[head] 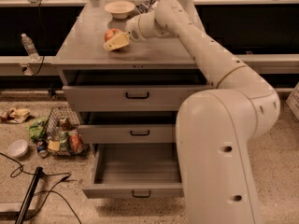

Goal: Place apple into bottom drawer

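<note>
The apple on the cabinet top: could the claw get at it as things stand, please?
Probably yes: the claw is right beside the apple, nothing stands between them, and the bowl sits farther back.
</note>
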### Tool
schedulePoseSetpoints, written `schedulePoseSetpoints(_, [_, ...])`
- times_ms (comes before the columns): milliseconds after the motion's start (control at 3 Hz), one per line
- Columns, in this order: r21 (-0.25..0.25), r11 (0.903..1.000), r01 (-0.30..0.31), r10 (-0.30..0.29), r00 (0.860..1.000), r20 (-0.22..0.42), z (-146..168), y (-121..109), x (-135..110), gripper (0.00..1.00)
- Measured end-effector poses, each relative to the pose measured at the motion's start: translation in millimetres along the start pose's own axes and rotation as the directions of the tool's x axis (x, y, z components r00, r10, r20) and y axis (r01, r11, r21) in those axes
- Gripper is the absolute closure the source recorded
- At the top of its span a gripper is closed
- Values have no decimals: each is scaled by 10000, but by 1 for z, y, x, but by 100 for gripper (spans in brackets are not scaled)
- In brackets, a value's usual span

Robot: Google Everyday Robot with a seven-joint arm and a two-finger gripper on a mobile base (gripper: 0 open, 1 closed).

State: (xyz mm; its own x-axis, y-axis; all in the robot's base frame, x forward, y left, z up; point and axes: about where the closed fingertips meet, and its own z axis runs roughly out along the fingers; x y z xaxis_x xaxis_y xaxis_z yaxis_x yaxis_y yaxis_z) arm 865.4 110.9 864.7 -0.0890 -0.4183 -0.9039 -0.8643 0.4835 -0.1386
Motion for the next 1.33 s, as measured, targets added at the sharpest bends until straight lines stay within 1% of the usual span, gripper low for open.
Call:
schedulePoseSetpoints(333, [-595,9979,266,-274,9995,-125,17,12,0,38])
schedulePoseSetpoints(667, [-1089,9932,421,-440,9989,-145,10,21,5,61])
schedulePoseSetpoints(1000, [-1147,9909,698,-676,9974,229,-41,23,6,83])
schedulePoseSetpoints(1333, [-894,9913,963,-868,9907,1047,-132,47,-9,100])
